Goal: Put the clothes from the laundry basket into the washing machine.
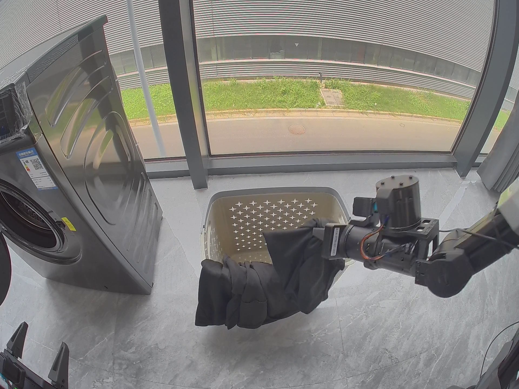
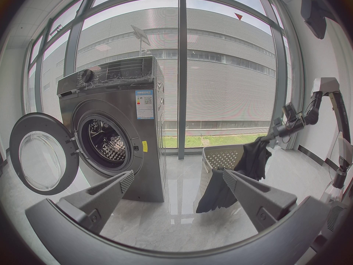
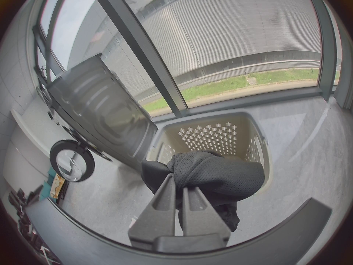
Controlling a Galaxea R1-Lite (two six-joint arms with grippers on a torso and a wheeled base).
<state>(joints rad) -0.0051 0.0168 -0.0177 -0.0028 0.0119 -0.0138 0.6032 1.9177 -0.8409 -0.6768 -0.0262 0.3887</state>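
A dark grey garment (image 1: 270, 282) hangs over the front rim of the cream laundry basket (image 1: 254, 217), lifted at one end by my right gripper (image 1: 319, 236), which is shut on the cloth (image 3: 217, 173). The basket (image 3: 217, 133) stands on the floor by the window. The grey washing machine (image 1: 92, 158) sits at the left, its round door (image 2: 42, 153) swung open and the drum (image 2: 104, 140) showing. My left gripper (image 2: 176, 177) hangs low at the near left, open and holding nothing, its fingers (image 1: 59, 360) well apart from the basket (image 2: 220, 159).
Grey marble floor (image 1: 351, 341) spreads around the basket. A window wall with a thick grey post (image 1: 184, 82) runs behind. A curtain edge (image 1: 503, 158) hangs at the far right.
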